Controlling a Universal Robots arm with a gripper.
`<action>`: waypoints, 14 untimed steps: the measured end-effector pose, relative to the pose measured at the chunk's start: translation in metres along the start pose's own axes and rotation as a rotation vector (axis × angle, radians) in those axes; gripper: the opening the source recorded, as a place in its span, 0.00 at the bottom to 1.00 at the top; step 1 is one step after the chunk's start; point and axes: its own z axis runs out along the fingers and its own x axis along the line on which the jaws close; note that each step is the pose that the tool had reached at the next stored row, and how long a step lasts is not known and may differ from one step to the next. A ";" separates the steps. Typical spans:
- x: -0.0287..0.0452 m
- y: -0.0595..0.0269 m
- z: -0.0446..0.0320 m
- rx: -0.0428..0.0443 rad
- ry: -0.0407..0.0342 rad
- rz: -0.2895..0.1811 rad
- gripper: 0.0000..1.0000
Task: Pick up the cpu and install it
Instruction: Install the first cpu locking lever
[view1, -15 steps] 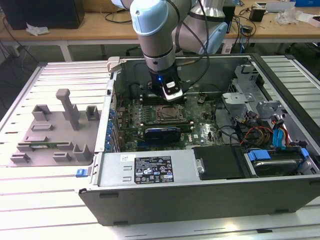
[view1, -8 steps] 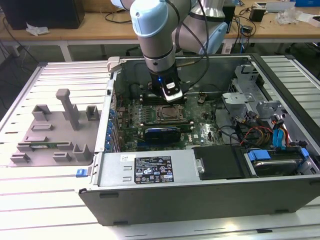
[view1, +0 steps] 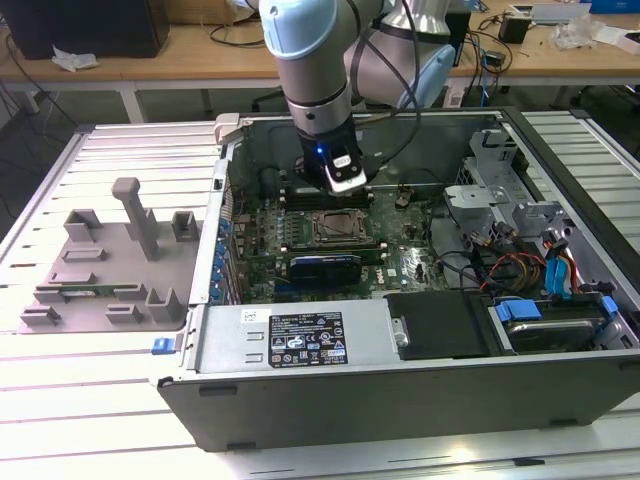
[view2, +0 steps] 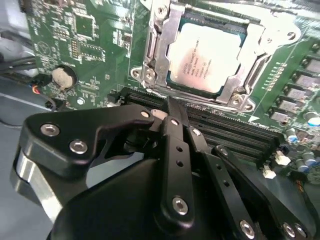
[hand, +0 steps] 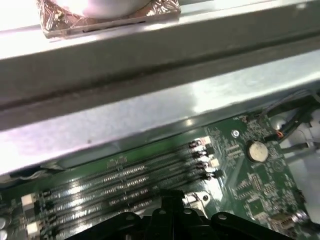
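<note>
Cpu: pale silver square chip, seated flat inside the socket frame on the green motherboard, metal rim of the frame surrounding it on all sides in the second wrist view; same socket visible in the exterior view as a dark square near the middle of the board, inside the open computer case. Gripper: black, fingers drawn together into a single narrow tip, nothing held between them, tip poised over the memory slots just beside the socket frame, apart from the chip. Same gripper in the exterior view, hanging from the pale blue arm over the back part of the board, blue light lit on the wrist. Memory slots in the first wrist view: long dark parallel rows running along the board edge, next to the grey metal case wall. Round coin battery on the board, well apart from the socket; also in the first wrist view. Long black card lying just in front of the socket in the exterior view. Bundle of coloured cables and blue drive bracket at the exterior view's right end of the case. Grey plastic holder with upright pegs on the slatted table, at the exterior view's left of the case.
</note>
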 end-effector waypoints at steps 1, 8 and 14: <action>-0.0003 0.0003 -0.0016 0.0136 -0.0040 -0.003 0.11; -0.0015 0.0016 -0.0070 0.1773 -0.0519 -0.041 0.11; -0.0018 0.0018 -0.0077 0.2028 -0.0577 -0.046 0.11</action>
